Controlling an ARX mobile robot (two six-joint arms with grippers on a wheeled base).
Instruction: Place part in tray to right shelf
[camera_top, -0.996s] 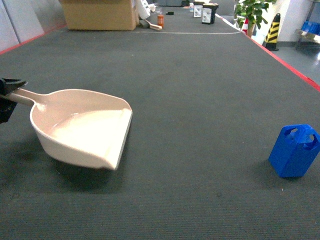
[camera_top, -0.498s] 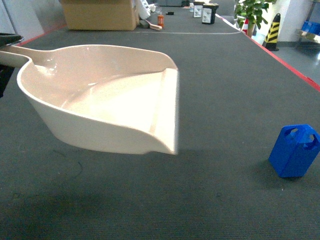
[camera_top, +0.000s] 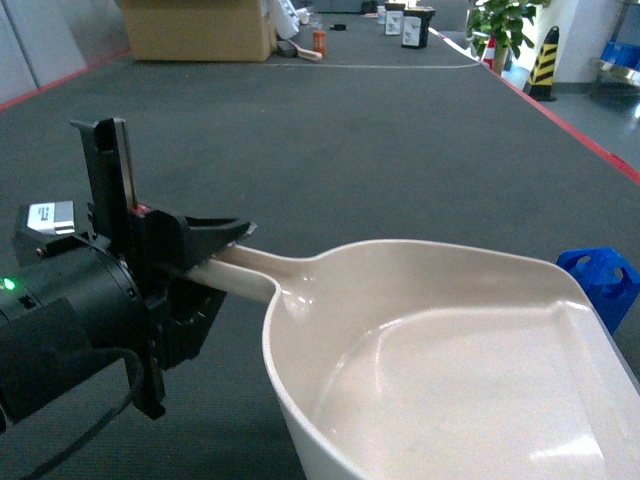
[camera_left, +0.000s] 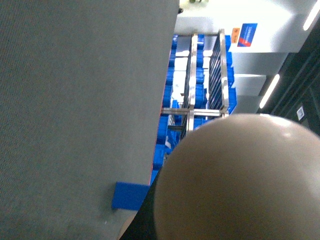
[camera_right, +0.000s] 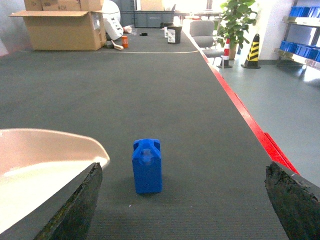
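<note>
The tray (camera_top: 450, 350) has swung nearer, left claw (camera_top: 205, 255) clamped on its handle; right claw (camera_right: 182, 200) spread apart.

Beside the left gripper (camera_top: 215, 245), the tray (camera_top: 450, 370) is smooth glossy cream plastic; the part (camera_right: 147, 166) is matt blue plastic on rough grey carpet-like matting (camera_top: 400, 150).

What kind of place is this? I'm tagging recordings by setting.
Probably a warehouse or factory floor: steel racking holding blue crates, a striped safety cone, and a cardboard box at the far end of a long grey mat.
</note>
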